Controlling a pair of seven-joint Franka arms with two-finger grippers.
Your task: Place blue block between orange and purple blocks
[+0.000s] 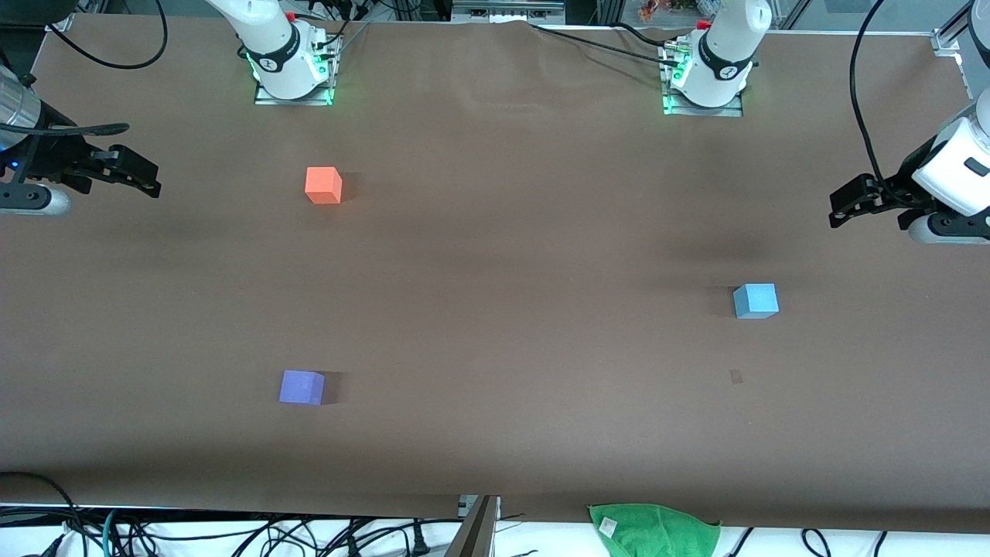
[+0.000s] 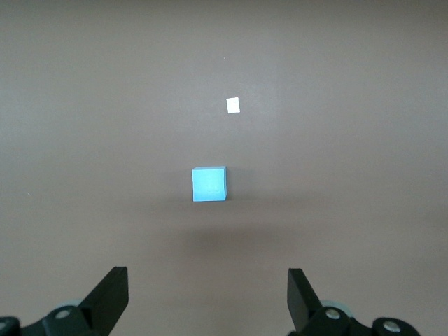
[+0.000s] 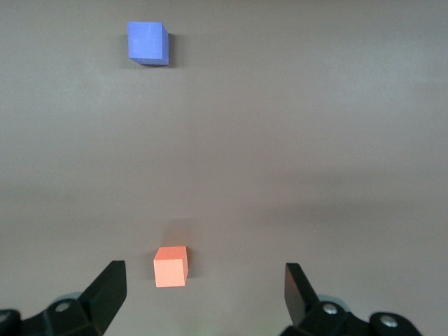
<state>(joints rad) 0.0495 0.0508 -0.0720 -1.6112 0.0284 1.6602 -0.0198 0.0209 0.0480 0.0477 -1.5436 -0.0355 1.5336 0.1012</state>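
You had the blue block (image 1: 756, 301) sitting on the brown surface (image 1: 503, 255) toward the left arm's end, roughly midway between the robots' edge and the camera's edge, touched by nothing. Your orange block (image 1: 323, 186) lay toward the right arm's end, closer to the robots' edge, and your purple block (image 1: 302, 387) lay at that same end but nearer the camera's edge, so the two stood well apart with bare surface between them. The blue block was well apart from both. Your left tool (image 1: 851, 203) hung in the air at the surface's edge on the left arm's end, its fingers spread wide and holding nothing; in the left wrist view the blue block (image 2: 209, 184) showed ahead of the spread fingers (image 2: 112, 294), with a small pale mark (image 2: 233, 105) on the surface near it. Your right tool (image 1: 135, 172) hung at the edge on the right arm's end, fingers likewise spread and empty, and its wrist view showed the orange block (image 3: 170, 267) close by and the purple block (image 3: 146, 42) farther off. A green cloth (image 1: 653, 530) lay at the camera's edge.
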